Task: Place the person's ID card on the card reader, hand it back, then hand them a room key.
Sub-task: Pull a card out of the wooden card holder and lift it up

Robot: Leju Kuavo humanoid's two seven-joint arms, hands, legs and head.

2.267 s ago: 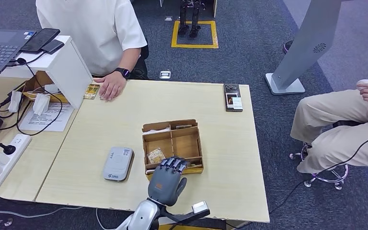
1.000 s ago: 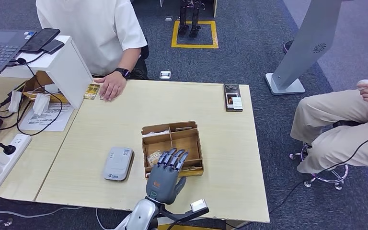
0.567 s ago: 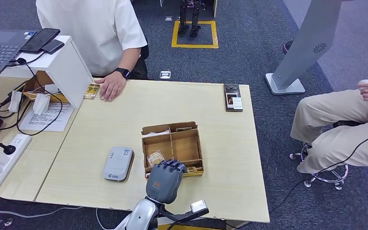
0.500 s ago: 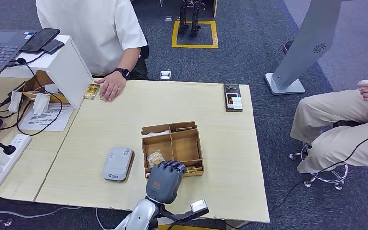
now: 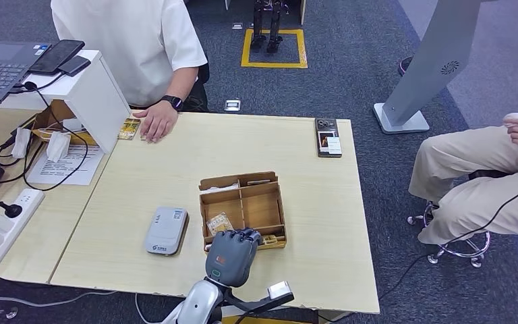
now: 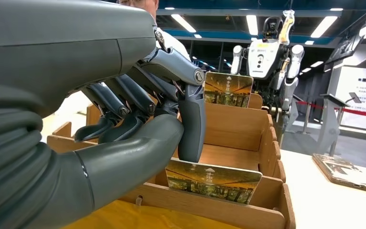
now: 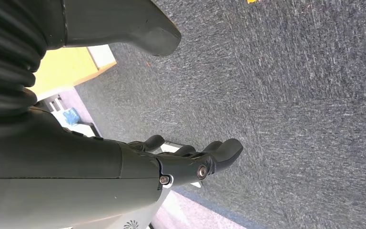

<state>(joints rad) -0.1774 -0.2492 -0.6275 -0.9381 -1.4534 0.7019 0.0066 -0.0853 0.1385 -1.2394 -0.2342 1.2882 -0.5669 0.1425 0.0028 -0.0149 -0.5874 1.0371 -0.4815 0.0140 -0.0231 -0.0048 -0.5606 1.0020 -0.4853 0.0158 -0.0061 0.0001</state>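
In the head view, our left hand (image 5: 232, 255) sits at the near edge of the table (image 5: 324, 202), fingers curled down over the near wall of the wooden box (image 5: 243, 206). The box stands mid-table, the grey card reader (image 5: 166, 230) just beside it toward the table's left edge. A person's hand (image 5: 154, 123) rests at the far left corner beside a small card (image 5: 129, 128), well apart from us; we judge that whatever we lift must travel the table's full depth toward them. A phone (image 5: 328, 137) lies near the far right edge.

In the left wrist view, the room key card (image 6: 212, 180) stands on its long edge in the box's nearest slot, directly under our fingertips (image 6: 191, 143), long axis running along the near wall. Our thumb lies against the index finger, above the card, so the hand looks closed in a pinch. A second card (image 6: 228, 89) stands upright at the far wall.

In the right wrist view, our right hand (image 7: 181, 162) hangs over carpet beside the table, fingers loosely spread, holding nothing. The left hand is clearly the nearer one.
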